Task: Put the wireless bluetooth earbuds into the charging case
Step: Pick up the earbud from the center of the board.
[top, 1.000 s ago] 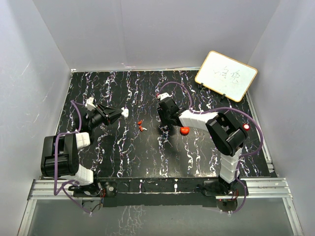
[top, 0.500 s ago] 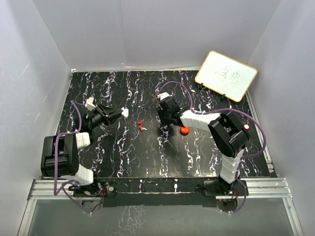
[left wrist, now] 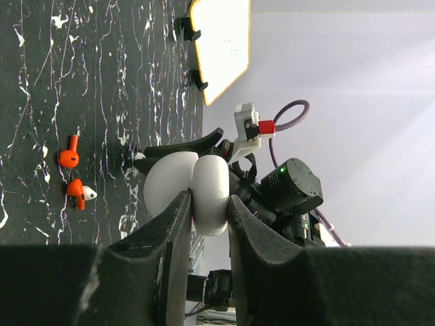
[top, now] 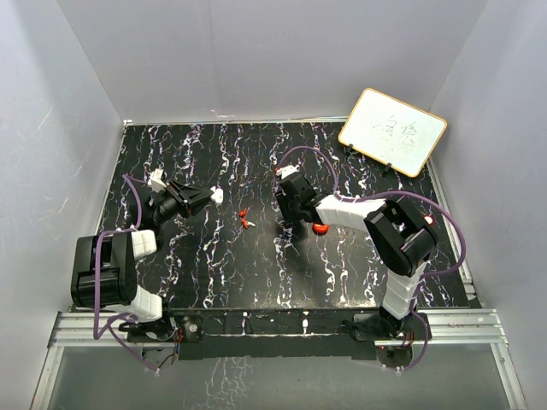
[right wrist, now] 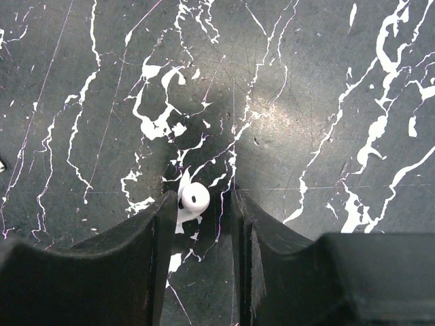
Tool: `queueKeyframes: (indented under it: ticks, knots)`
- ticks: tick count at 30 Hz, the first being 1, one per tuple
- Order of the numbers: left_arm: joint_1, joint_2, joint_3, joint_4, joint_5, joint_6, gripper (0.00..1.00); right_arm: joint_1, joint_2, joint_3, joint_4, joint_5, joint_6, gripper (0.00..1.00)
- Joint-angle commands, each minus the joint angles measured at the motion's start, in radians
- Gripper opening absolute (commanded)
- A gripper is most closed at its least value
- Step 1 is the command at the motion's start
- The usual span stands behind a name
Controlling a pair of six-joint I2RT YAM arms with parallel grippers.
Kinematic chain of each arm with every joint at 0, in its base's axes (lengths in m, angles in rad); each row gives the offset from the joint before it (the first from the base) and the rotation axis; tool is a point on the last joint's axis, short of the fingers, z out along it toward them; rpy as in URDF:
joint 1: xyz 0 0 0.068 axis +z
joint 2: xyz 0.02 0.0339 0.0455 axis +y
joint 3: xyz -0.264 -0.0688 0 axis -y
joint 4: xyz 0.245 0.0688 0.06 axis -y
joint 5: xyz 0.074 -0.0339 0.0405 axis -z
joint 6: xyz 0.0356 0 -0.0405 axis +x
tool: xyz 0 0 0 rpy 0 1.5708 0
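Your left gripper (left wrist: 209, 201) pinched the white charging case (left wrist: 170, 185), contents hidden; your right gripper (right wrist: 199, 204), spread, straddled a white earbud (right wrist: 194, 197).

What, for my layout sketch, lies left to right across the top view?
The white oval charging case in the left gripper → pair of small red earbuds → right gripper → red round piece → white board with yellow frame.

The left tool (left wrist: 209, 199) clamps a white charging case (left wrist: 173, 183) between both fingers, with two red earbuds (left wrist: 68, 157) on the black marbled bench (left wrist: 102, 81) left of the case and a whiteboard (left wrist: 221, 47) above it.
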Motion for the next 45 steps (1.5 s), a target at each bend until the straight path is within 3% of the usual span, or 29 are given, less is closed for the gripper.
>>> queueKeyframes:
  ticks: [1, 31, 45]
  knots:
    - [0.007, -0.016, 0.003, 0.020, 0.019, 0.008, 0.00, 0.003, -0.045, -0.010, 0.058, -0.001, 0.007, 0.35]
    - [0.007, -0.021, -0.012, 0.022, 0.016, 0.009, 0.00, 0.001, -0.077, -0.237, 0.343, -0.040, 0.085, 0.29]
    - [0.007, -0.018, -0.012, 0.025, 0.016, 0.010, 0.00, 0.001, -0.077, -0.250, 0.349, -0.027, 0.089, 0.24]
